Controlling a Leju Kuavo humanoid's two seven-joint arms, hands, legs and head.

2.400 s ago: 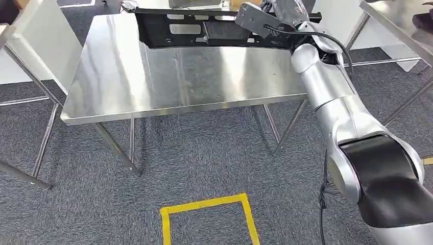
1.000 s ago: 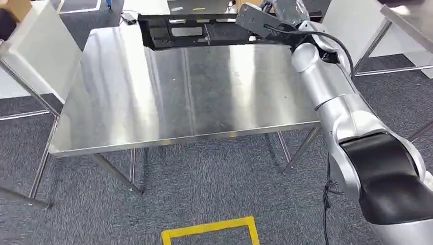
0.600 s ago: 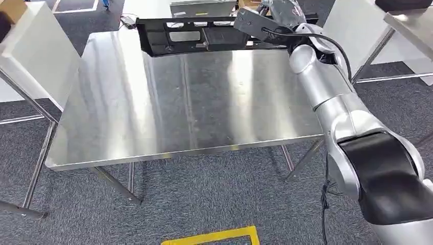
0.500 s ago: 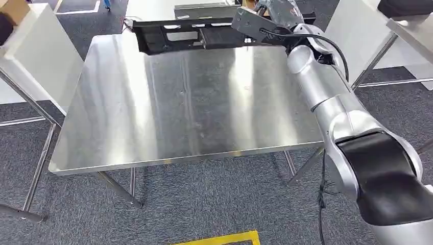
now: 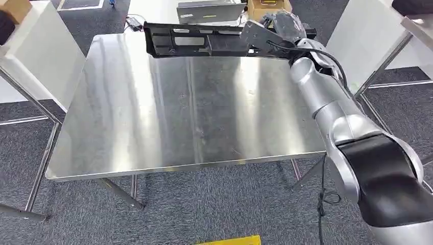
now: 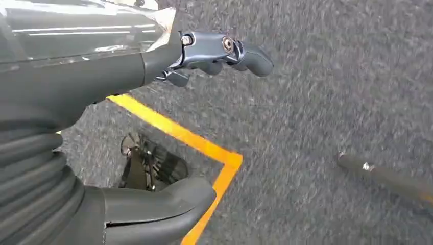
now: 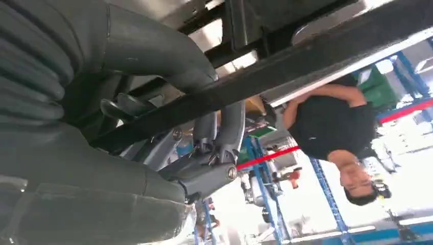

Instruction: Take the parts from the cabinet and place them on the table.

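light: bright, overhead | glare: streaks on steel table (image 5: 168, 112) | blur: wrist views soft

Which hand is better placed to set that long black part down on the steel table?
The right hand. It already grips the long black part over the far edge of the steel table, so it likely only needs to lower it. The left hand hangs down over the carpet, holding nothing.

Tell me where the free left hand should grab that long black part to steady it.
Probably the far left end of the long black part, coming from the near side across the table. The right hand already holds its right end, leaving the left end unsupported. Its slotted frame offers edges for fingers. The left hand hangs open above the floor.
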